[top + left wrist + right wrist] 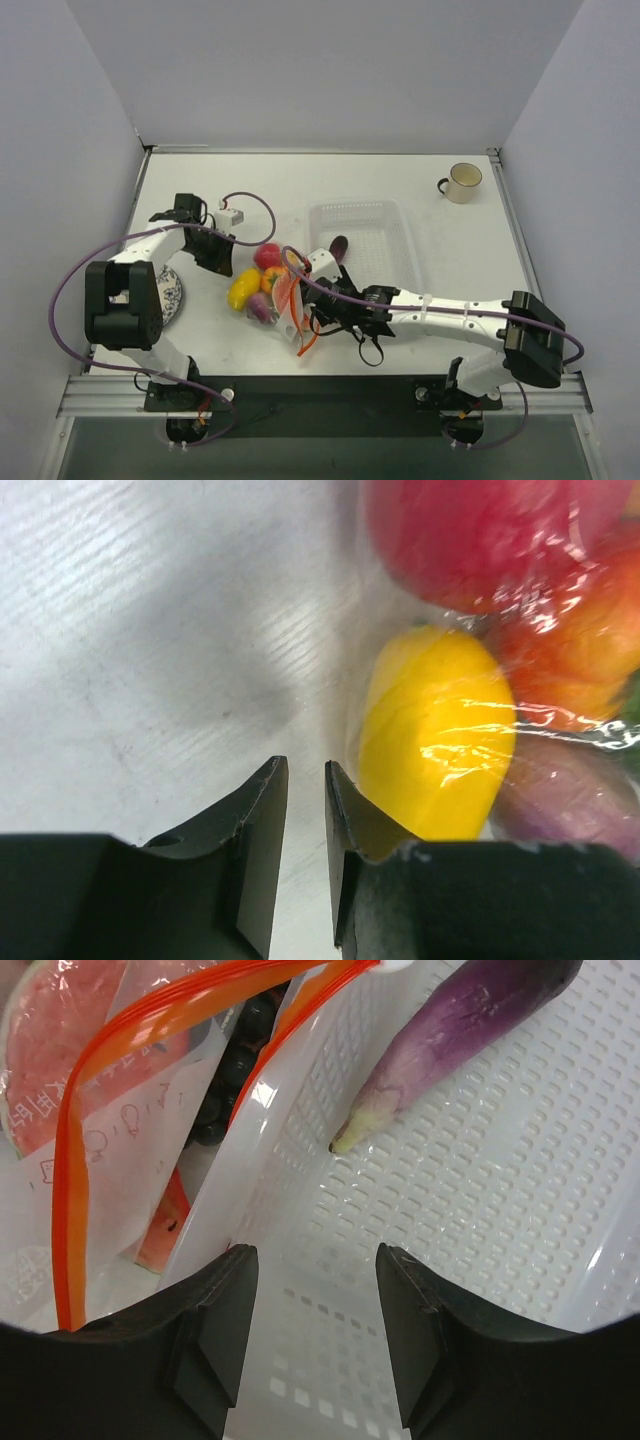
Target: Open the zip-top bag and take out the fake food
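Right gripper (315, 1260) is held open over the basket (480, 1220) wall; eggplant (450, 1040) is seen lying inside. Bag (130, 1130), mouth unzipped, lies just beside the basket with fruit (440, 740) inside. Left gripper (305, 770), nearly closed, is poised beside the bag.

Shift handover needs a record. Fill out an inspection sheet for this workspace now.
Surface: white table, faint scuffs, no spills seen.
Job's things: zip-top bag lies between the arms, its orange zip strip parted; most fake food is inside it; the eggplant lies in the basket.
Clutter: white mesh basket; mug at the far right corner; patterned plate partly under the left arm.
Grippers: left claw nearly closed beside the bag, a pinch on the film cannot be told; right claw open over the basket, empty.
Cables: purple cables loop along both arms.
Surroundings: plain walls on three sides.
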`<state>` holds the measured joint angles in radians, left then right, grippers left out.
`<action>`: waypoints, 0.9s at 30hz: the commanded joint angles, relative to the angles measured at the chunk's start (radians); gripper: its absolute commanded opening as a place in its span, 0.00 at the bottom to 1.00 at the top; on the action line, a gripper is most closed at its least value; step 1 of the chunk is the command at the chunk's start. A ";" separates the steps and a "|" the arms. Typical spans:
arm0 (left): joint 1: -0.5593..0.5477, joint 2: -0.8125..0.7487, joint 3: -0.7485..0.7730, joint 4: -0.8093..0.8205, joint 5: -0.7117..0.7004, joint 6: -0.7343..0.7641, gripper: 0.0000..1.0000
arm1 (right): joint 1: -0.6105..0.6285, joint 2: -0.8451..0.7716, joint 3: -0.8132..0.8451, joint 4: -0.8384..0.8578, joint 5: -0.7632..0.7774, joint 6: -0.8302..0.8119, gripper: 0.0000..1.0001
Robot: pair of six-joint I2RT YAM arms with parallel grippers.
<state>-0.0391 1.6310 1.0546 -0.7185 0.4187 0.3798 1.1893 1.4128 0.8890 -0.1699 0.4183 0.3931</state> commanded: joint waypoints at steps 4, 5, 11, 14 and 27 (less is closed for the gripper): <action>0.033 -0.011 -0.024 -0.009 0.049 0.028 0.36 | 0.065 0.067 0.085 -0.012 0.097 -0.007 0.50; 0.033 -0.014 -0.027 -0.009 0.057 0.025 0.37 | 0.072 0.066 0.093 -0.023 0.118 -0.010 0.49; 0.016 0.010 -0.022 -0.054 0.121 0.042 0.97 | 0.058 0.034 0.035 -0.063 0.145 0.035 0.49; 0.016 0.001 0.005 -0.102 0.144 0.060 0.97 | 0.061 0.002 -0.030 -0.085 0.143 0.096 0.47; -0.007 0.019 0.096 -0.115 0.223 0.013 0.97 | 0.110 -0.201 -0.094 -0.042 0.189 0.138 0.46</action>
<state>-0.0154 1.6337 1.1210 -0.8379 0.5865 0.4175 1.2774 1.2251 0.7792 -0.2234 0.5735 0.5182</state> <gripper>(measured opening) 0.972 0.468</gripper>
